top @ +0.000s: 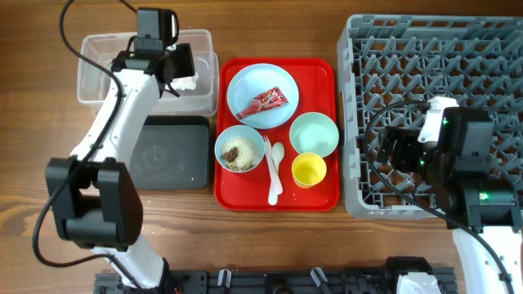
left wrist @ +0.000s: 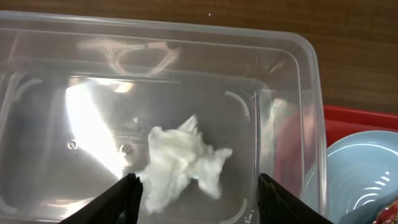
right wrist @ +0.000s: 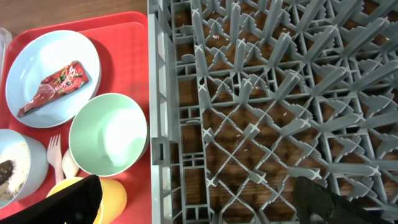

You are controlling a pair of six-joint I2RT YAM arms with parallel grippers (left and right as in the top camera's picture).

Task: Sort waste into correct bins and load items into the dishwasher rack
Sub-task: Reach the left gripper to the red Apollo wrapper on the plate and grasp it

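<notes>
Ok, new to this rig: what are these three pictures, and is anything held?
Two robot arms at a wooden table. One picture looks down; two come from wrist cameras. The left arm's jaws stand open over a clear rectangular plastic tub, with crumpled white tissue loose inside. The right arm's jaws are open and empty over the grey dishwasher rack. Between them, a flat red tray carries a pale blue round plate with a red-and-white wrapper, a pale blue bowl of brown food bits, a mint green bowl, a yellow cup, a white plastic spoon and fork.

tub [left wrist: 292, 124]: clear glossy plastic | tissue [left wrist: 183, 163]: crumpled paper | rack [right wrist: 163, 93]: matt grey plastic | table [top: 270, 245]: wood
</notes>
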